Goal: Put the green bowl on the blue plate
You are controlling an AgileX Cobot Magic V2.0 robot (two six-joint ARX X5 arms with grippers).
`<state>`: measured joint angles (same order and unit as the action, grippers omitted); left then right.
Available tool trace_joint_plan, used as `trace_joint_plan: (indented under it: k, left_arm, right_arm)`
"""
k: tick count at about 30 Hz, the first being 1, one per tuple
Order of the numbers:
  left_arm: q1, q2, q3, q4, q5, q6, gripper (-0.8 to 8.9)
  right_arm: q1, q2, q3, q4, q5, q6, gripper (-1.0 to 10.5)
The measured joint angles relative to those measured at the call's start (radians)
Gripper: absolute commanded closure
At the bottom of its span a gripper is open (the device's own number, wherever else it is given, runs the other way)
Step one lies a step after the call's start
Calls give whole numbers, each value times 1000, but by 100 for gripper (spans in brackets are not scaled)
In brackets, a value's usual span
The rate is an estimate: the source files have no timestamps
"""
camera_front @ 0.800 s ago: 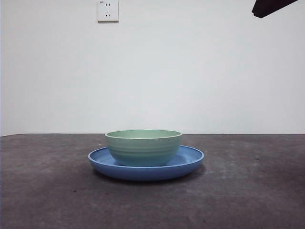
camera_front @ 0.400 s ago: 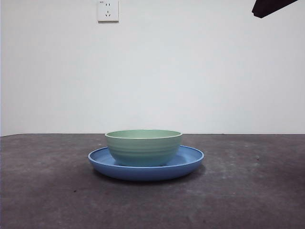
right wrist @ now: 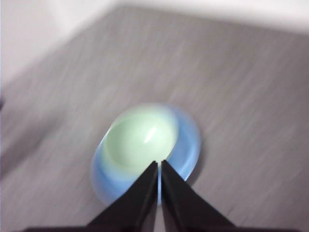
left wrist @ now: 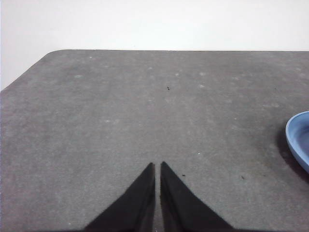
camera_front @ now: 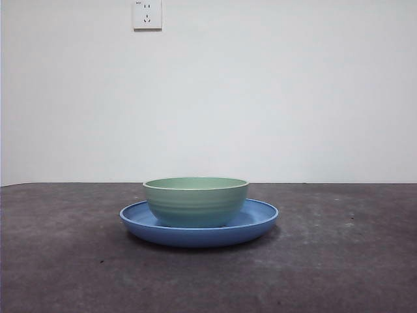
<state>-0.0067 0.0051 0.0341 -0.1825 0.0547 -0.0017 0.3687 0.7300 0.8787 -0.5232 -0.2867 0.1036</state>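
The green bowl stands upright inside the blue plate at the middle of the table in the front view. No gripper shows in that view. In the blurred right wrist view my right gripper is shut and empty, high above the bowl and plate. In the left wrist view my left gripper is shut and empty over bare table, well apart from the plate's rim, which shows at the picture's edge. The bowl is out of that view.
The table is dark grey, with a white wall behind it and a wall socket high up. The table's rounded far corner shows in the left wrist view.
The black arm tip at the front view's top right corner has gone out of view. The bowl and plate have not moved.
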Motion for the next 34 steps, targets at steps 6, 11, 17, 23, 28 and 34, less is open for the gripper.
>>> trace_joint_plan:
  k: [6, 11, 17, 23, 28, 34]
  left_arm:
    - [0, 0, 0, 0, 0, 0, 795]
    - [0, 0, 0, 0, 0, 0, 795]
    - [0, 0, 0, 0, 0, 0, 795]
    - [0, 0, 0, 0, 0, 0, 795]
    - [0, 0, 0, 0, 0, 0, 795]
    - [0, 0, 0, 0, 0, 0, 795]
  right_arm:
    - [-253, -192, -219, 272, 4, -3, 940]
    - [-377, -358, -414, 402, 47, -23, 940]
    - [-410, -526, -615, 492, 159, -29, 940]
    - [-410, -659, -772, 527, 209, -29, 940]
    - [-410, -722, -848, 525, 209, -29, 940]
    - [-410, -724, -863, 458, 210, -29, 940]
